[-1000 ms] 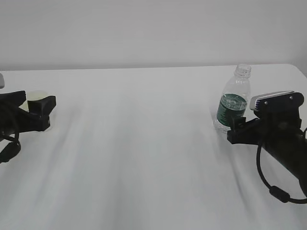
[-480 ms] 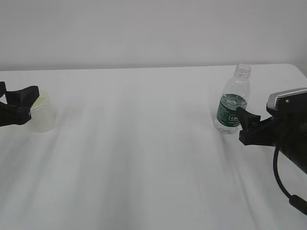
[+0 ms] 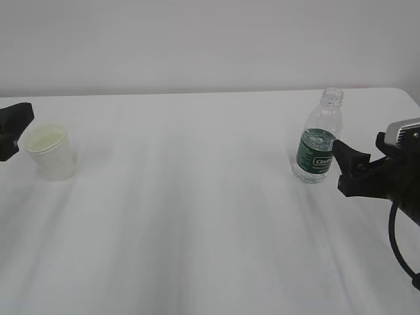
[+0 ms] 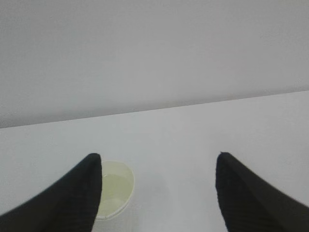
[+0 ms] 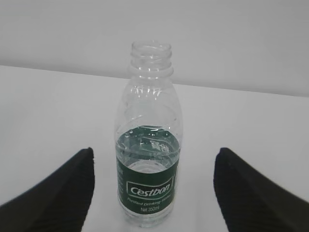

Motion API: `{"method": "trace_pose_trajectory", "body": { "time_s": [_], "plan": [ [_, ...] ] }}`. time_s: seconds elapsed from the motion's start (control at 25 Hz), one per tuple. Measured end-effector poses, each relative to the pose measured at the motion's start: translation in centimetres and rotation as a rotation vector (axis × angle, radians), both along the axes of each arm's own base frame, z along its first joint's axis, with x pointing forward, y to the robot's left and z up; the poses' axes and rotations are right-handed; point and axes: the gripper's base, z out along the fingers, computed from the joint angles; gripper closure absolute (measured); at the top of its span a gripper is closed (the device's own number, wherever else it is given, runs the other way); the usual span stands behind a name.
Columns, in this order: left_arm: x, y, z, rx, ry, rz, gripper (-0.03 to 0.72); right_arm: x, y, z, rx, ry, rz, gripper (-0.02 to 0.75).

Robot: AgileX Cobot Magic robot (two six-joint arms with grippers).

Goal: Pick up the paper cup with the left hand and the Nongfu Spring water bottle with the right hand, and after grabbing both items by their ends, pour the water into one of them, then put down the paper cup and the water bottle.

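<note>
Now both things stood free on the white table [image 3: 197, 216], each upright and untouched. Close to the table's left edge sat the paper cup [image 3: 49, 152], its pale cream inside showing under the rolled rim; whether anything lay in it could not be told. Just off that edge, the left hand [image 3: 12, 131] showed only as a black tip beside the cup's rim, apart from it. From the left wrist camera, its two dark fingers [image 4: 72, 198] stood spread wide, and the paper cup [image 4: 115, 187] peeped out beside the left finger, partly hidden behind it, in the gap between the two. Toward the right edge, near the far side, stood the Cestbon water bottle [image 3: 319, 138], capless, with a dark green label band. The water [image 5: 147, 140] reached about to the top of that band. The right hand [image 3: 357, 172] lay just to the bottle's right, its black tip near the label but clear of it. Seen from the right wrist camera, its fingers [image 5: 58, 193] gaped wide on either side of the Cestbon water bottle [image 5: 148, 135], holding nothing.
</note>
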Motion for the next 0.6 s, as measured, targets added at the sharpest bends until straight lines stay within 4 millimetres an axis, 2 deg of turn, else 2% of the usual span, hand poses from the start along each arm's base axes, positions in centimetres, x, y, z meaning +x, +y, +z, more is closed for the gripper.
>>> {"method": "trace_pose_trajectory", "body": {
  "time_s": [0.6],
  "plan": [
    [-2.2, 0.5, 2.3, -0.035, -0.015, 0.004, 0.166, -1.0, -0.2, 3.4, 0.025, -0.059, 0.001, 0.150]
  ]
}}
